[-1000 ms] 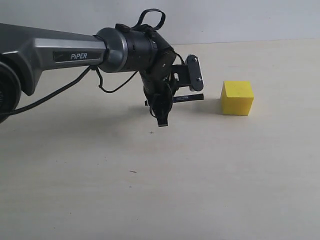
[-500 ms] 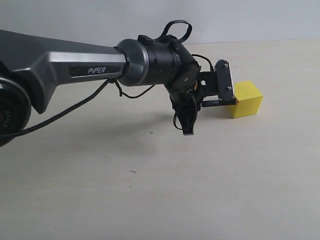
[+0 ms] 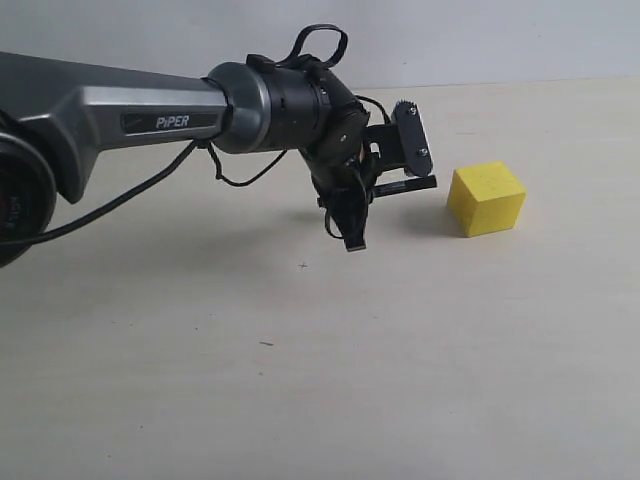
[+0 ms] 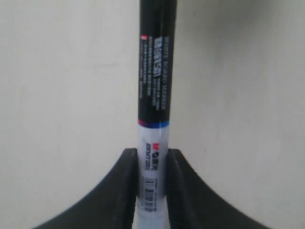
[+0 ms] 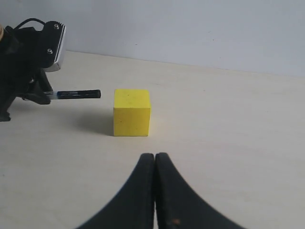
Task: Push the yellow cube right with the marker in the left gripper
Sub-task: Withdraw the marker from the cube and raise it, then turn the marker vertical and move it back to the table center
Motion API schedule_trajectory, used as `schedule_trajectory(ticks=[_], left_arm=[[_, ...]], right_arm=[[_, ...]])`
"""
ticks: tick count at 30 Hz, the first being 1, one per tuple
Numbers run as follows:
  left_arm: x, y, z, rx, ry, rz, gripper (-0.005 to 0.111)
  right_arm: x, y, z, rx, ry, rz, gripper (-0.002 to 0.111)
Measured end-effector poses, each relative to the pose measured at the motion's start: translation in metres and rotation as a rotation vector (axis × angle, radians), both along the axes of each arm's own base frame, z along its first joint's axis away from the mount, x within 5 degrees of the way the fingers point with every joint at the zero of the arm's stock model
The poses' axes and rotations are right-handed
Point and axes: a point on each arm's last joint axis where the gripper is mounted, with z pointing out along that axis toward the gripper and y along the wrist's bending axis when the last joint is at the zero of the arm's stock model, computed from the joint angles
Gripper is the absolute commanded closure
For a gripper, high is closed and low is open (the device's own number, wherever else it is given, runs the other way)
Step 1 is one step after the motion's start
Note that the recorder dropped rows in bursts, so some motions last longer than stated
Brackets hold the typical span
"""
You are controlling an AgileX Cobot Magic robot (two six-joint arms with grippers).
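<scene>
Black two-fingered left gripper (image 3: 382,190) is clamped snug on the white labelled barrel of the slim black-capped marker (image 4: 153,95), which pokes out level toward the right. The small bright yellow matte cube (image 3: 487,198) sits on the pale tabletop (image 3: 300,380) just right of the tip, with a visible gap and no contact. So the actual rightward shove looks done and the marker has backed off. Black right gripper (image 5: 155,160) is pinched shut on nothing, apart from the cube.

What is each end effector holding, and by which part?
Left end effector pinches the marker by its white barrel; right end effector is shut, holding nothing.
</scene>
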Motion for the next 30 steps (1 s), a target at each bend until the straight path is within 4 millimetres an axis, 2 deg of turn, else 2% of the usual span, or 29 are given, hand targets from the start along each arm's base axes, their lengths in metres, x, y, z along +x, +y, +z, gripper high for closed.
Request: schedule_trajectory(ticks=[5, 10, 13, 18, 25, 30], left_arm=[[0.011, -0.021, -0.005, -0.068, -0.028, -0.005, 0.107], [0.01, -0.029, -0.014, -0.045, -0.008, 0.0, 0.107], [0.009, -0.026, -0.015, -0.01, 0.022, 0.023, 0.107], [0.013, -0.009, -0.012, 0.059, 0.083, 0.11, 0.107], [0.01, 0.011, 0.019, 0.09, 0.147, 0.276, 0.107], [0.004, 0.019, 0.051, 0.072, 0.163, 0.365, 0.107]], right_arm=[[0.0, 0.0, 0.0, 0.0, 0.0, 0.0, 0.108], [0.0, 0.0, 0.0, 0.0, 0.0, 0.0, 0.108], [0.0, 0.0, 0.0, 0.0, 0.0, 0.0, 0.108], [0.0, 0.0, 0.0, 0.0, 0.0, 0.0, 0.108], [0.0, 0.0, 0.0, 0.0, 0.0, 0.0, 0.108], [0.0, 0.0, 0.0, 0.0, 0.0, 0.0, 0.108]])
